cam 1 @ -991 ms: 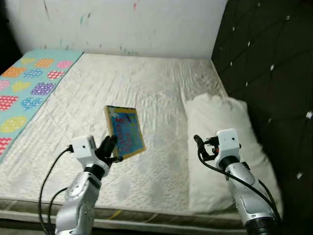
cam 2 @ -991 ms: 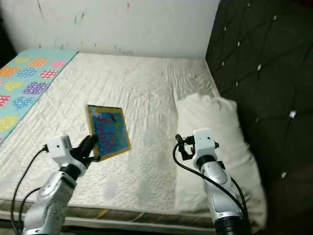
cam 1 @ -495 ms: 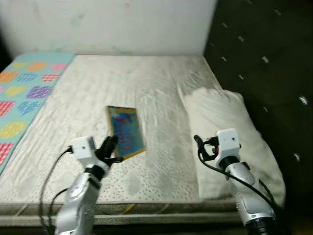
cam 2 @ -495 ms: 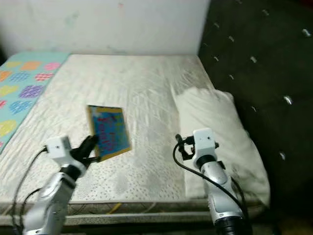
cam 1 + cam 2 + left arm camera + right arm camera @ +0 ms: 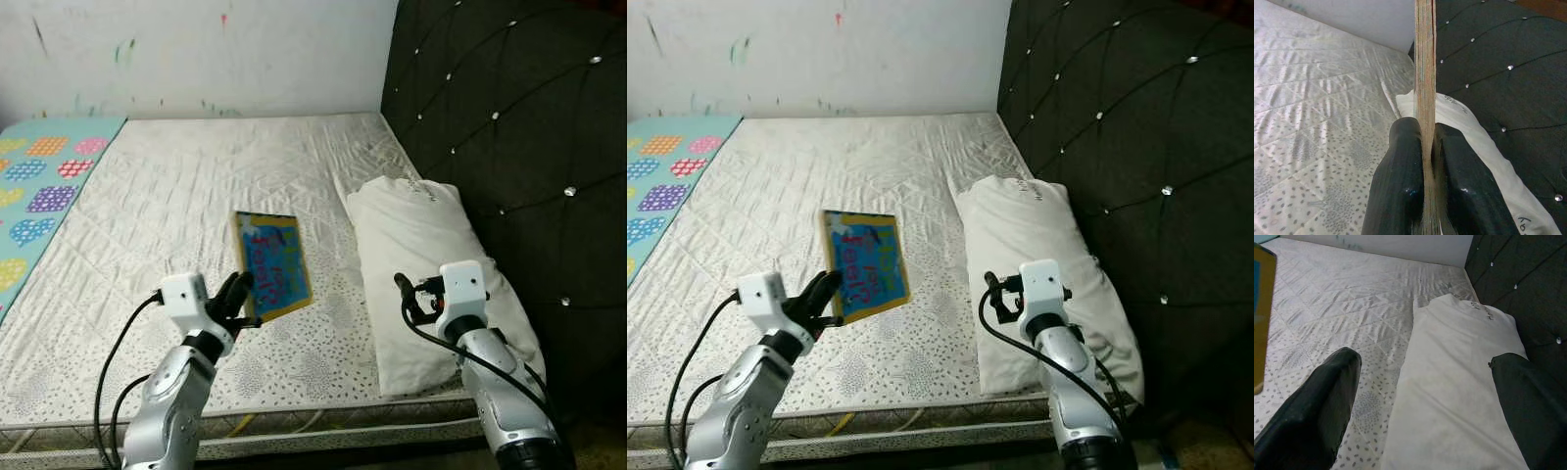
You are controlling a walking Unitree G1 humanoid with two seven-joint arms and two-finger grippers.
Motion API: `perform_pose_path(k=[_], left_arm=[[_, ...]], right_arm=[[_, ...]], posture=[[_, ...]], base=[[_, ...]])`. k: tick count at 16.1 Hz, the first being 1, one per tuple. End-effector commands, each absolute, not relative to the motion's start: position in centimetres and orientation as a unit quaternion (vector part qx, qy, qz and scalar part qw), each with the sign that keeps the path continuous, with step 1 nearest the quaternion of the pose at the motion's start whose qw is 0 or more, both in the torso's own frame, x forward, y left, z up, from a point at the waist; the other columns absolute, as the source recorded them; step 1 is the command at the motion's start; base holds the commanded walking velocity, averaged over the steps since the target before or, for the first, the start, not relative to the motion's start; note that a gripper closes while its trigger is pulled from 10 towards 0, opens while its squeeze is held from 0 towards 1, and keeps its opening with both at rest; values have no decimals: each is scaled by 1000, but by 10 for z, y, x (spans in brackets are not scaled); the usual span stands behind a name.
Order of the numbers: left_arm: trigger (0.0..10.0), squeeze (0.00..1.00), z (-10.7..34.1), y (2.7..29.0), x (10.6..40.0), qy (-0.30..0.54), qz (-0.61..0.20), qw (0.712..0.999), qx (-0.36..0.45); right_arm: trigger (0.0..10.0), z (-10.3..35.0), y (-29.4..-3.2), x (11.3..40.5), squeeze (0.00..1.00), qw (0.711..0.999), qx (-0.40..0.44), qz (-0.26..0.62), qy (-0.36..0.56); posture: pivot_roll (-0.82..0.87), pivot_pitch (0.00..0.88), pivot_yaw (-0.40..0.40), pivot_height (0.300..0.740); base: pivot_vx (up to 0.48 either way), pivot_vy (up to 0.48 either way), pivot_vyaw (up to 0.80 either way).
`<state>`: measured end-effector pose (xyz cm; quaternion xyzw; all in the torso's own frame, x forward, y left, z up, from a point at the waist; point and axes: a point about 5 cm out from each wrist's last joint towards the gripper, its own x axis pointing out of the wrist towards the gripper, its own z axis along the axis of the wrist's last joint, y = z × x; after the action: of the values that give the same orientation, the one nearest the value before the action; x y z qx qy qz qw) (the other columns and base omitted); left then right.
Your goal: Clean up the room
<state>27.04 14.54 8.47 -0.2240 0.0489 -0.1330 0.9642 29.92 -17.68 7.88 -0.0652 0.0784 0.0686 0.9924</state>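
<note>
The bed takes up most of the scene, its quilted white mattress bare apart from a patterned sheet with coloured hearts lying along the robot's far left side. A tufted black headboard stands on the right, and the white pillow lies against it at the head end, where a pillow belongs.

The picture book, blue with a yellow border, is lifted off the mattress and tilted up, probably so it can be carried off the bed as part of tidying. The left gripper has its fingers pressed tight on the book's lower edge, one on each cover. The right gripper hovers by the pillow's near side with its fingers spread wide and gripping nothing, likely kept free for the next item.
</note>
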Motion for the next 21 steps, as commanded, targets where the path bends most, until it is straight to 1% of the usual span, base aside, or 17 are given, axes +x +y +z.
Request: perform_pose_path(k=[1,8,16,21], left_arm=[[10000,0,97,148,273,18,-139,966,-217],[10000,0,97,148,273,22,-135,967,-215],[10000,0,92,152,274,36,-108,970,-216],[10000,0,90,157,274,54,-107,968,-222]], right_arm=[[10000,83,-176,301,0,993,-65,68,72],[10000,83,-178,301,0,993,-66,67,72],[10000,81,-181,300,0,992,-70,67,75],[10000,85,-183,300,0,993,-72,60,67]], posture=[[-168,0,5,740],[-167,0,5,740],[-166,0,4,740],[-165,0,6,740]], base=[[330,0,0],[334,0,0],[0,0,0],[0,0,0]])
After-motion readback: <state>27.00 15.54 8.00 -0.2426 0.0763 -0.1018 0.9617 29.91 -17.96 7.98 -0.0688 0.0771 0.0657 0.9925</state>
